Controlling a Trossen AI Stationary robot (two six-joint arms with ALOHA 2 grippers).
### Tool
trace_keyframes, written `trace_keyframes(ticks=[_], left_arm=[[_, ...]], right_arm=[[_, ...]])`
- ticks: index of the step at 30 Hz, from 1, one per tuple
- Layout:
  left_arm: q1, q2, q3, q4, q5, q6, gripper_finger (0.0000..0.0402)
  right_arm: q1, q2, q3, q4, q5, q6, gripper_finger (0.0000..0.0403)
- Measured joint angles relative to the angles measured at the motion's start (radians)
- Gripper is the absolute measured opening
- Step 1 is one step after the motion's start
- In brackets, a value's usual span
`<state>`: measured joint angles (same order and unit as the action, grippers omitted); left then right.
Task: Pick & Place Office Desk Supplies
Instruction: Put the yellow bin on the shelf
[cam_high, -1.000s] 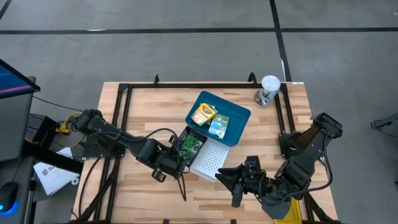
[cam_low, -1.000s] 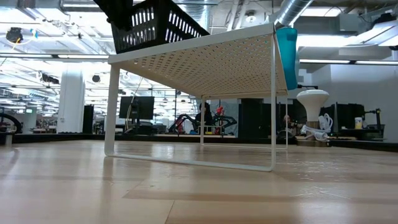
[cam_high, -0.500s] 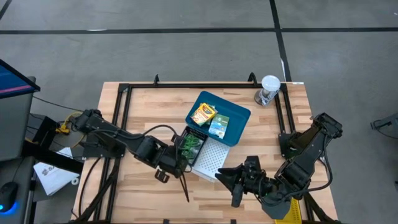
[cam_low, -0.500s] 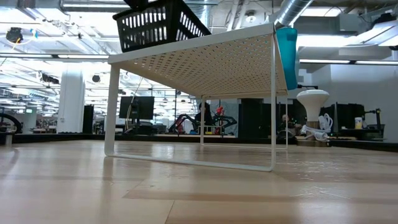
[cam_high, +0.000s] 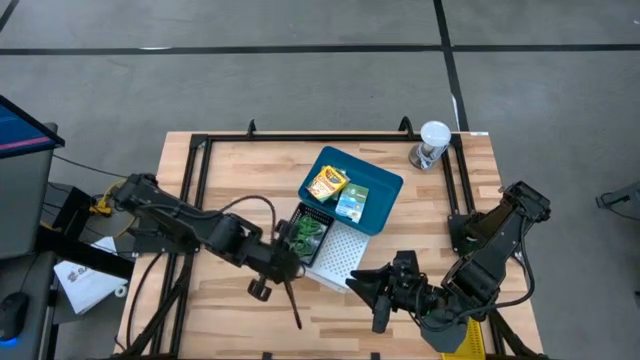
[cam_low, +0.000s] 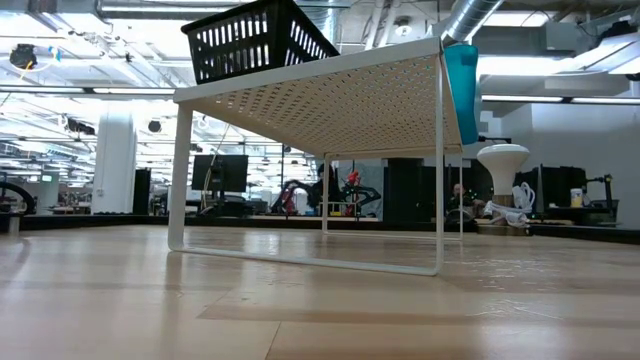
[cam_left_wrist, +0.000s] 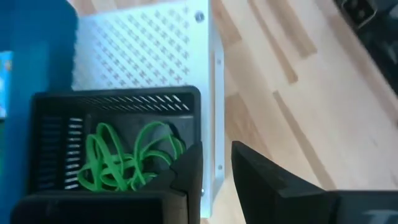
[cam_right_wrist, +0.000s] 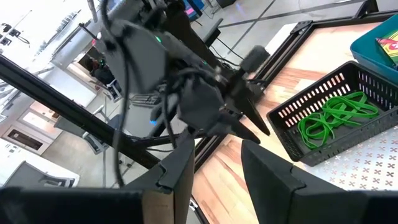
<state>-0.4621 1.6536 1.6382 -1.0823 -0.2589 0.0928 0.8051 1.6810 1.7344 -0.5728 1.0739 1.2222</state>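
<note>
Green rubber-band loops (cam_left_wrist: 127, 160) lie in a black mesh basket (cam_high: 308, 231) atop the white perforated shelf (cam_high: 340, 255), at table centre. At the basket's 8 o'clock, just beside its rim, the left gripper (cam_left_wrist: 214, 165) stands slightly spread, pinching nothing. Crayon box (cam_high: 326, 183) and green card box (cam_high: 352, 203) sit in the blue tray (cam_high: 385, 183) at 1 o'clock. The right gripper (cam_right_wrist: 214, 158) waits at 5 o'clock, parted and empty.

Even bright overhead light, high view sharp, only soft shadows under the arms on the table (cam_high: 220, 160). Low view backlit: ceiling lamps (cam_low: 60, 20) glare, room behind is hazy, sheen on the wood. Left wrist view soft, bluish, fingers (cam_left_wrist: 261, 180) blurred close up. Right wrist view blurry in the foreground, background washed out.
</note>
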Motion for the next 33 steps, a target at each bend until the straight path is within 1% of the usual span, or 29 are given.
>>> trace_keyframes(ticks=[2, 6, 9, 11, 13, 15, 17, 19, 23, 25, 27, 29, 31, 33], left_arm=[[-0.004, -0.024, 0.000, 0.026, -0.002, -0.001, 0.0079], [-0.012, -0.103, 0.000, 0.141, -0.003, -0.001, 0.0079], [-0.013, -0.173, 0.000, 0.257, -0.002, -0.013, 0.0079], [-0.014, -0.224, 0.000, 0.331, -0.002, -0.039, 0.0079], [-0.014, -0.277, 0.000, 0.405, -0.002, -0.077, 0.0079], [-0.014, -0.327, 0.000, 0.481, -0.002, -0.145, 0.0080], [-0.014, -0.376, 0.000, 0.530, 0.001, -0.223, 0.0080], [-0.014, -0.423, 0.000, 0.552, 0.004, -0.259, 0.0080], [-0.014, -0.487, -0.002, 0.547, -0.022, -0.259, 0.0079], [-0.014, -0.508, -0.010, 0.542, -0.047, -0.264, 0.0079], [-0.014, -0.524, -0.021, 0.544, -0.059, -0.268, 0.0079], [-0.014, -0.532, -0.035, 0.543, -0.061, -0.285, 0.0079], [-0.014, -0.536, -0.048, 0.540, -0.061, -0.294, 0.0079], [-0.014, -0.535, -0.060, 0.539, -0.060, -0.301, 0.0079]], right_arm=[[0.000, 0.000, 0.000, -0.002, 0.000, 0.000, 0.0130], [0.000, 0.000, 0.000, -0.026, 0.000, 0.010, 0.0130], [0.000, 0.000, 0.000, -0.115, -0.005, 0.121, 0.0130], [-0.001, 0.000, 0.000, -0.219, -0.047, 0.246, 0.0130], [-0.005, 0.000, 0.000, -0.372, -0.146, 0.393, 0.0130], [-0.009, 0.006, 0.000, -0.525, -0.300, 0.525, 0.0130], [-0.011, 0.012, -0.004, -0.633, -0.463, 0.589, 0.0130], [-0.006, 0.011, -0.015, -0.661, -0.572, 0.599, 0.0130], [0.039, 0.010, -0.023, -0.666, -0.718, 0.608, 0.0130], [0.073, 0.009, -0.023, -0.692, -0.794, 0.675, 0.0130], [0.117, 0.009, -0.023, -0.728, -0.835, 0.783, 0.0130], [0.174, 0.009, -0.023, -0.765, -0.838, 0.914, 0.0130], [0.216, 0.009, -0.023, -0.778, -0.863, 0.963, 0.0130], [0.232, 0.016, -0.023, -0.774, -0.927, 0.978, 0.0130]])
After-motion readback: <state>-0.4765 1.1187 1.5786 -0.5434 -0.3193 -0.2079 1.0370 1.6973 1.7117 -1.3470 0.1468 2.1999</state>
